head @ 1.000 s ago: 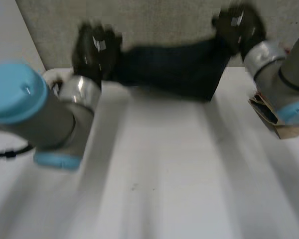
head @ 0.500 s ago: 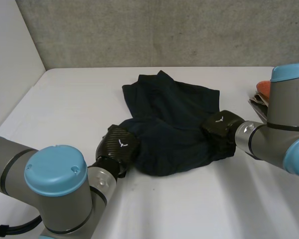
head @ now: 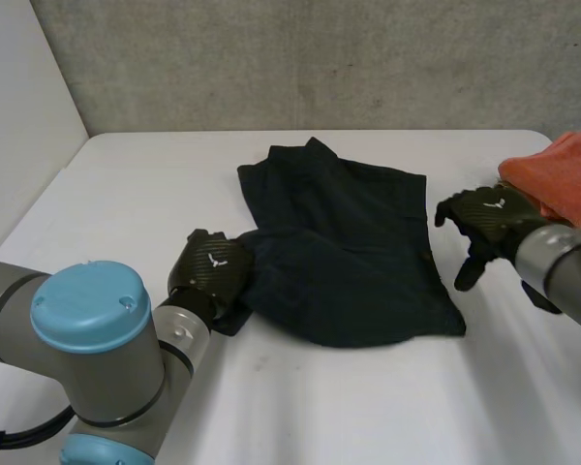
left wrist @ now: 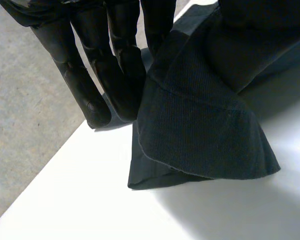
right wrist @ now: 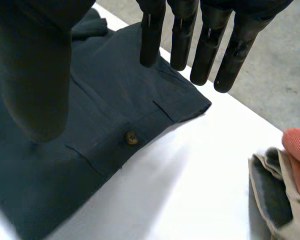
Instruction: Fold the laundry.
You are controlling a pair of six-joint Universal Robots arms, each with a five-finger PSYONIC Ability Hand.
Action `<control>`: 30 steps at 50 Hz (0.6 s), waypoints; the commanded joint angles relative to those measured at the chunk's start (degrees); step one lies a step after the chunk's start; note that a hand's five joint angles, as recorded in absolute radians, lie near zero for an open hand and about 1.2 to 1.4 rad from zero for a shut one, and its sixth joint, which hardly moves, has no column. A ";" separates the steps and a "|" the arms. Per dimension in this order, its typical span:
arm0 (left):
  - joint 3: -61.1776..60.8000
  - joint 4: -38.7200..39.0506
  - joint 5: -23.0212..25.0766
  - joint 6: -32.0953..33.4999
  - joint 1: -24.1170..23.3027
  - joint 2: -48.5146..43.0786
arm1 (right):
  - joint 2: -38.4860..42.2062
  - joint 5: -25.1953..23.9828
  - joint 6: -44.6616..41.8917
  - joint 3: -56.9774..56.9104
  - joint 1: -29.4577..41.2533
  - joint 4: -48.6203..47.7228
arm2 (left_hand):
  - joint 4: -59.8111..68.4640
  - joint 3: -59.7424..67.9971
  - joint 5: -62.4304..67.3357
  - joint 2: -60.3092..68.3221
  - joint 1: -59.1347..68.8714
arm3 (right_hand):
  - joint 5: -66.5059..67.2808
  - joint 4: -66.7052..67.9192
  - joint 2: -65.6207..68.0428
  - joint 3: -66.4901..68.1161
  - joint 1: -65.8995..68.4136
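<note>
Since the dark navy woven garment (head: 353, 257) lies spread mid-way along the white table (head: 368, 407), toward its far edge, I judge it laid out for folding. My left hand (head: 211, 269) hovers low at its near-left corner, fingers straight beside the turned-over hem, gripping nothing. My right hand (head: 489, 218) hovers off its right side, fingers spread, near the crumpled orange cloth (head: 562, 179) at the table's right edge.

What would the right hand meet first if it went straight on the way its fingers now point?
Most likely the dark shorts: the right hand aims its straight fingers near their corner. Depth is unclear; it might reach the white table beside them instead.
</note>
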 commanded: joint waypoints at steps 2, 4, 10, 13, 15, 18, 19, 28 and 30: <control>0.54 -0.13 0.05 -1.88 0.74 0.11 | -4.73 -2.93 4.38 13.78 -2.46 -2.94 | 9.45 9.00 10.79 8.90 12.22 | 1.10 1.66 0.72 1.13 3.70; 0.63 -0.13 0.05 -1.97 0.74 0.02 | -4.64 -2.84 4.91 16.25 -2.46 -5.49 | 9.29 8.83 10.63 8.73 12.05 | 0.76 1.32 0.38 0.79 3.36; 0.81 -0.13 0.05 -1.97 0.83 0.11 | -4.38 -2.49 6.93 23.11 -2.46 -14.54 | 9.45 9.00 10.79 8.90 12.22 | 0.09 0.65 -0.30 0.12 2.68; 0.89 -0.13 -0.03 -1.97 1.27 0.19 | -4.20 -2.41 8.07 23.91 -2.29 -16.40 | 9.45 9.00 10.79 8.90 12.22 | 0.26 0.81 -0.13 0.28 2.85; 0.98 -0.22 -0.04 -2.14 1.44 0.28 | -4.11 -2.32 9.04 24.09 -1.94 -17.10 | 9.62 9.16 10.96 9.07 12.39 | 0.26 0.81 -0.13 0.29 2.85; 1.16 -0.22 -0.04 -2.67 1.45 0.28 | -2.37 -2.49 9.83 24.18 -1.32 -18.07 | 9.79 9.33 11.13 9.24 12.55 | 0.93 1.48 0.54 0.96 3.52; 1.16 -0.22 -0.04 -2.85 1.45 0.37 | -1.66 -2.41 9.84 24.00 -0.97 -18.51 | 9.79 9.33 11.13 9.24 12.55 | 1.26 1.82 0.88 1.29 3.86; 1.51 -0.22 -0.04 -3.02 1.45 0.90 | 3.35 0.23 8.96 21.81 2.28 -24.92 | 9.79 9.33 11.13 9.24 12.55 | 8.32 8.88 7.93 8.35 10.91; 1.51 -0.22 -0.04 -3.02 1.45 1.07 | 5.19 1.02 8.78 20.49 2.98 -25.19 | 9.79 9.33 11.13 9.24 12.55 | 14.51 15.07 14.13 14.54 17.11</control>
